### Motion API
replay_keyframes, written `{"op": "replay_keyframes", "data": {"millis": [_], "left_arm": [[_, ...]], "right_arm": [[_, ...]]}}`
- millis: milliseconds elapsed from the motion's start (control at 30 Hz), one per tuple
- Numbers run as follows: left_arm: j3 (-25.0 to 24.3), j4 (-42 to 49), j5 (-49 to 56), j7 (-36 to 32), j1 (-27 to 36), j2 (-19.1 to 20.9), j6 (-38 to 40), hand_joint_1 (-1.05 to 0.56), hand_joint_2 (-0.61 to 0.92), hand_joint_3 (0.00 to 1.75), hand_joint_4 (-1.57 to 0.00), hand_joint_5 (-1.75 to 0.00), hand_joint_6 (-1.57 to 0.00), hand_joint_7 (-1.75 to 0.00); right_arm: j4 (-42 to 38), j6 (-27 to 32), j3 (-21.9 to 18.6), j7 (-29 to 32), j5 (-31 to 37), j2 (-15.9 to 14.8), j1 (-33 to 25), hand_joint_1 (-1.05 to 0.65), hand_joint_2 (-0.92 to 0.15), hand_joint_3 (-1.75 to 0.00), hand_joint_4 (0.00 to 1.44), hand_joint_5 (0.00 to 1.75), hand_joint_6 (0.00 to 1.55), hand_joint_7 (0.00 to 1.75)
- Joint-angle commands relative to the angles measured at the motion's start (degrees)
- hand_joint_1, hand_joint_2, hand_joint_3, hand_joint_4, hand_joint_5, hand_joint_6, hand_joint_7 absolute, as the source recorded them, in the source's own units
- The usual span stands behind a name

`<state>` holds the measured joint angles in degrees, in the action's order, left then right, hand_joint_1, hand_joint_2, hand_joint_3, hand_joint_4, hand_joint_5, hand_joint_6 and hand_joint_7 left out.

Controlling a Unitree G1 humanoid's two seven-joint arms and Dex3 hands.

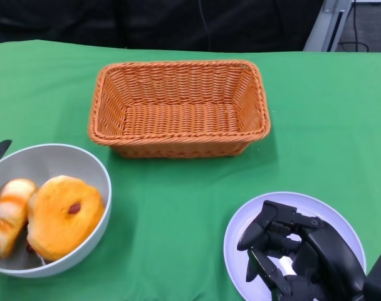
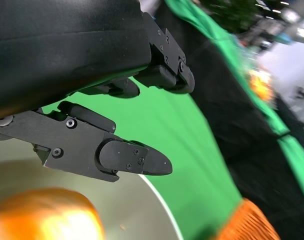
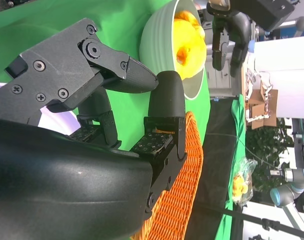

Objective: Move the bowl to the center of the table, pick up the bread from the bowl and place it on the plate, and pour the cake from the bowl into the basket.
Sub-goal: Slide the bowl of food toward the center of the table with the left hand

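Green tablecloth (image 1: 178,207), basket (image 1: 178,108) at 12 o'clock, bowl (image 1: 93,169) at 8. Right hand (image 1: 284,251) hovers over the plate (image 1: 240,226), fingers nearly closed, empty. Left hand (image 2: 117,100) is spread by the bowl rim, holding nothing.

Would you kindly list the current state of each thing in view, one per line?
Bowl: upright at the table's left edge, holding bread and cake.
Bread: in the bowl.
Cake: in the bowl, beside the bread.
Basket: upright, empty.
Plate: bare, under the right hand.
Right hand: nearly closed, above the plate.
Left hand: open, over the bowl.
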<state>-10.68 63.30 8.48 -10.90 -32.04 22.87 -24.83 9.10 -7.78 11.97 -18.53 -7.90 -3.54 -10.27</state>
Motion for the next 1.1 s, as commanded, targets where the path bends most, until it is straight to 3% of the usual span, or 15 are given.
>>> {"op": "replay_keyframes", "data": {"millis": [33, 333, 600, 800, 1100], "left_arm": [[-0.3, 1.7, -1.1, -0.6, -2.1, 1.4, 2.9, -0.55, 0.92, 0.25, -0.28, -0.02, -0.35, 0.00], [0.4, 4.0, -3.3, 4.3, -5.1, 1.2, 16.8, -0.56, 0.92, 0.35, -0.29, -0.02, -0.28, 0.00], [3.8, 2.5, -2.3, 11.1, -5.5, 1.3, 22.8, -0.54, 0.92, 0.42, -0.22, 0.00, -0.20, 0.00], [6.2, -1.3, -2.4, 18.3, -5.0, 1.4, 27.0, -0.55, 0.92, 0.47, -0.14, 0.00, -0.17, -0.01], [4.0, -11.5, -7.6, 23.4, -0.7, -0.2, 29.8, -0.54, 0.92, 0.48, -0.18, -0.02, -0.18, -0.01]], "right_arm": [[-0.6, -1.2, -0.4, -0.2, -0.2, 0.1, 0.6, -0.17, -0.57, -0.99, 0.71, 1.58, 0.70, 1.32], [-1.8, -2.4, -0.7, -0.4, -0.1, 0.0, 1.1, -0.18, -0.56, -0.99, 0.73, 1.55, 0.73, 1.30], [-1.9, -2.2, -0.7, -0.6, -0.4, 0.0, 1.2, -0.18, -0.57, -0.97, 0.73, 1.56, 0.72, 1.30], [-1.0, -1.3, -0.5, -0.4, -0.4, 0.2, 0.7, -0.18, -0.57, -0.97, 0.72, 1.57, 0.72, 1.31], [-1.6, -2.2, -0.6, -0.6, -0.2, 0.1, 0.8, -0.19, -0.56, -0.99, 0.73, 1.57, 0.72, 1.30]]}}
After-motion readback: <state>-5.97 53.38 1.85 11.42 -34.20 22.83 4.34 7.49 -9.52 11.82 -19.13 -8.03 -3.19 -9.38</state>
